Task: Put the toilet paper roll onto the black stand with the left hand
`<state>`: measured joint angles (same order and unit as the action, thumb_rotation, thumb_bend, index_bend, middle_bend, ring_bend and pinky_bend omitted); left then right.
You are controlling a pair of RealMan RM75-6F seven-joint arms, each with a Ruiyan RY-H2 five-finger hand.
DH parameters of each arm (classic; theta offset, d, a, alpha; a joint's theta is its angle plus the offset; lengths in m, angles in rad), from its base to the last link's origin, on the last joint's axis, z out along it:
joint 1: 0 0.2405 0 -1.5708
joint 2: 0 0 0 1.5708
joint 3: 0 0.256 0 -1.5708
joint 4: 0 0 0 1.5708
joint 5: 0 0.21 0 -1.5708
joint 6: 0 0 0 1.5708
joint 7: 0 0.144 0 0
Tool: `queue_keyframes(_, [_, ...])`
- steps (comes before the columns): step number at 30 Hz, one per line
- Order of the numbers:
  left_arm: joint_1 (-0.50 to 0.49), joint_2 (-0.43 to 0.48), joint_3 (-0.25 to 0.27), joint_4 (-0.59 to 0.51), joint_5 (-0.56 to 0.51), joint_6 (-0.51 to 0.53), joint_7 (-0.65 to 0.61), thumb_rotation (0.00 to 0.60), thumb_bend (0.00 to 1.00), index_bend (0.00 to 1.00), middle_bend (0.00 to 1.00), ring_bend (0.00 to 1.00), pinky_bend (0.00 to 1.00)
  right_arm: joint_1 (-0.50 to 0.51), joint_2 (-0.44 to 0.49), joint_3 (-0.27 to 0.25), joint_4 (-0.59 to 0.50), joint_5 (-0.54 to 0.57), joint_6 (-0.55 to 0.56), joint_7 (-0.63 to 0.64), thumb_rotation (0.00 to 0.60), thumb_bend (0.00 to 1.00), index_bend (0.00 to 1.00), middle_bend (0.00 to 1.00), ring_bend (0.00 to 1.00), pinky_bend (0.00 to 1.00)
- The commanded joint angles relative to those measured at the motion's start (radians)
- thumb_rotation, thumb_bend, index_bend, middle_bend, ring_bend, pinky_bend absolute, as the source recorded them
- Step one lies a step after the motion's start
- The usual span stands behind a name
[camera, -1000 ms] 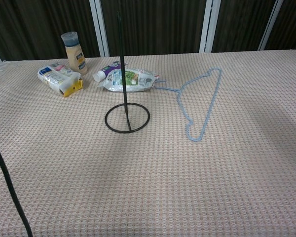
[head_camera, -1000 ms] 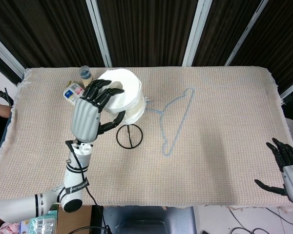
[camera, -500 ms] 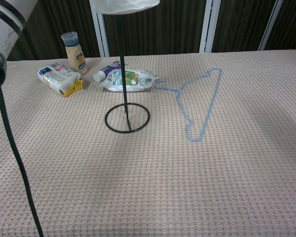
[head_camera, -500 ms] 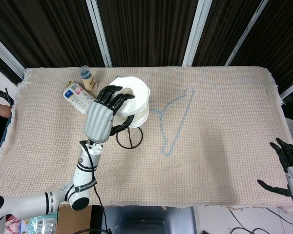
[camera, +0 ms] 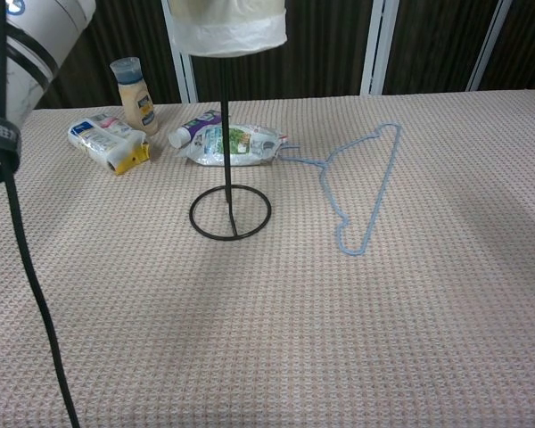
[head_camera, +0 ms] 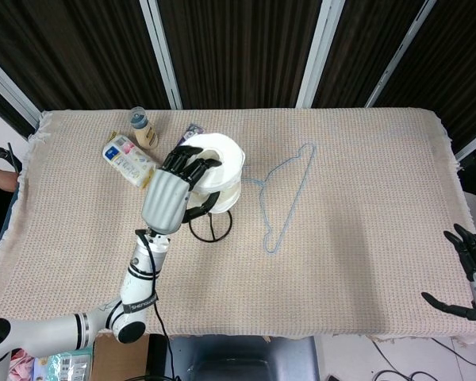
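Fingers (head_camera: 192, 167) of my left hand (head_camera: 170, 198) are wrapped round the toilet paper roll (head_camera: 218, 165), holding it from its near side with its hollow core turned upward. Beneath my grip spreads the worktop (head_camera: 365, 262), covered in woven beige cloth. Straight below the roll stands the black stand (camera: 228, 192); in the chest view its upright rod runs up into the bottom of the roll, so I judge the core is threaded on the tip while the roll sits high, well above the ring base.

To do this step well, I should keep the core in line with the rod, lower straight down without tilting, and loosen my hold only once the roll is well down the rod.

Out to the right of my fingers lies a blue hanger (head_camera: 285, 194), flat on the cloth. Beyond and to the left of them sit a white pack (head_camera: 128, 159), a small bottle (head_camera: 143, 127) and a crumpled tube (camera: 230, 141). My right hand (head_camera: 474, 278) hovers far off at the worktop's edge, fingers spread and holding nothing.
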<state>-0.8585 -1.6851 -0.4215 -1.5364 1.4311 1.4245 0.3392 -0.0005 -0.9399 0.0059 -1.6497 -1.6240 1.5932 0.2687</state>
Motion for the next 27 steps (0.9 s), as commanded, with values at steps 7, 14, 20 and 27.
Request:
queue_keyframes(7, [0.004, 0.024, 0.042, 0.000, -0.013, -0.050, 0.042, 0.600, 0.45, 0.34, 0.33, 0.23, 0.38, -0.005, 0.002, 0.001, 0.002, -0.003, 0.010, 0.009, 0.600, 0.16, 0.00, 0.00, 0.00, 0.00])
queue_keyframes(14, [0.008, 0.023, 0.042, -0.023, -0.027, -0.045, 0.070, 0.600, 0.40, 0.09, 0.09, 0.00, 0.06, -0.009, 0.005, 0.002, 0.003, -0.003, 0.017, 0.018, 0.600, 0.16, 0.00, 0.00, 0.00, 0.00])
queue_keyframes(20, [0.015, 0.035, 0.057, -0.040, -0.026, -0.051, 0.089, 0.600, 0.39, 0.06, 0.04, 0.00, 0.02, -0.010, 0.005, 0.001, 0.000, -0.007, 0.018, 0.015, 0.600, 0.16, 0.00, 0.00, 0.00, 0.00])
queue_keyframes(27, [0.053, 0.087, 0.087, -0.129, 0.022, -0.018, 0.067, 0.600, 0.40, 0.04, 0.04, 0.00, 0.02, -0.015, 0.002, 0.004, 0.003, -0.008, 0.028, 0.010, 0.600, 0.16, 0.00, 0.00, 0.00, 0.00])
